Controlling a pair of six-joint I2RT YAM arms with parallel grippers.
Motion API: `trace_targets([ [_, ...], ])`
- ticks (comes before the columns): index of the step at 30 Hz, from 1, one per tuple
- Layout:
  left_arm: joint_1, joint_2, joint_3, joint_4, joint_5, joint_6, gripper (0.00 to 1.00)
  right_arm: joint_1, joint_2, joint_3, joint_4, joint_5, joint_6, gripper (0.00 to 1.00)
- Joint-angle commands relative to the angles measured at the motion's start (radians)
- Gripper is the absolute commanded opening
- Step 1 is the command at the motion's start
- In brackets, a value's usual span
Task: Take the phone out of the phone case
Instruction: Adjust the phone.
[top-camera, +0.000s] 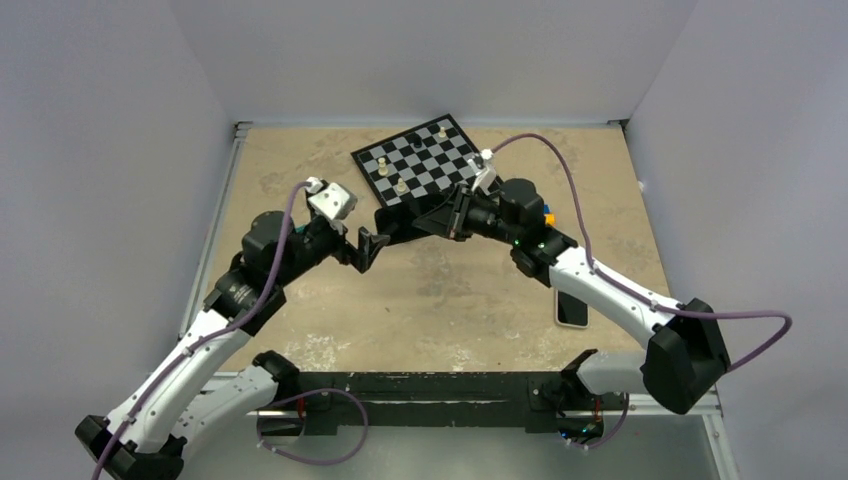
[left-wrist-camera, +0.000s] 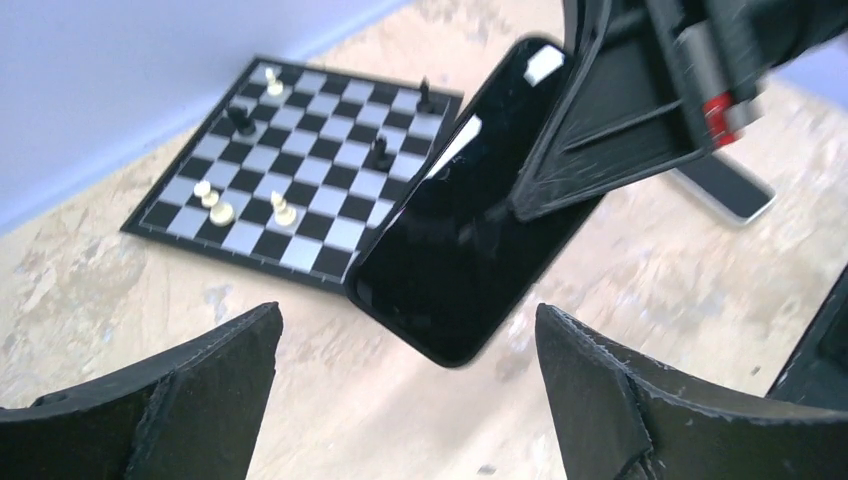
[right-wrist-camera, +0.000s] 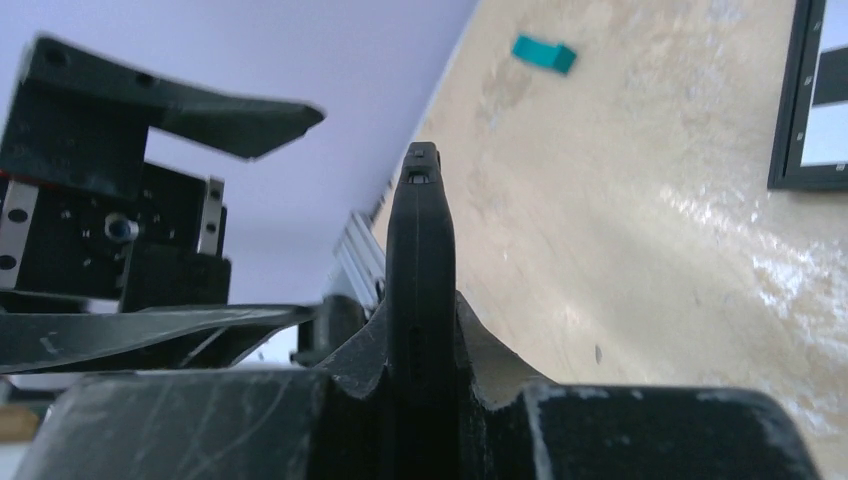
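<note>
The black phone case (left-wrist-camera: 470, 240) hangs in the air over the middle of the table, and my right gripper (right-wrist-camera: 420, 340) is shut on it. In the right wrist view the phone case (right-wrist-camera: 420, 250) stands edge-on between the jaws. A light cut-out (left-wrist-camera: 545, 62) shows at its far corner. My left gripper (left-wrist-camera: 408, 370) is open just short of the case's free end, touching nothing. From above, the left gripper (top-camera: 368, 248) faces the right gripper (top-camera: 445, 215), with the phone case (top-camera: 400, 226) between them. The white-rimmed phone (top-camera: 572, 308) lies flat on the table beside the right arm.
A chessboard (top-camera: 425, 158) with a few pieces lies at the back, just behind the held case. A small teal block (right-wrist-camera: 543, 52) sits on the table. Walls close in the table on three sides.
</note>
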Motion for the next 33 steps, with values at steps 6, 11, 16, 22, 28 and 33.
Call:
trace_targets([
  [6, 0.016, -0.025, -0.061, 0.22, -0.037, -0.639, 0.99, -0.049, -0.188, -0.39, 0.901, 0.225, 0.384, 0.0],
  [11, 0.022, 0.015, -0.197, 0.584, 0.069, -0.942, 0.76, -0.05, -0.184, -0.483, 1.128, 0.243, 0.516, 0.0],
  [16, 0.023, 0.113, -0.245, 0.892, 0.213, -1.074, 0.72, -0.02, -0.148, -0.495, 1.222, 0.23, 0.568, 0.0],
  [22, 0.022, 0.106, -0.236, 0.874, 0.249, -1.038, 0.64, -0.013, -0.129, -0.509, 1.272, 0.221, 0.576, 0.0],
  [28, 0.019, 0.095, -0.24, 0.877, 0.254, -1.046, 0.62, -0.008, -0.146, -0.524, 1.262, 0.233, 0.562, 0.0],
  [33, 0.018, 0.077, -0.272, 0.948, 0.26, -1.062, 0.75, 0.001, -0.178, -0.503, 1.148, 0.227, 0.516, 0.0],
])
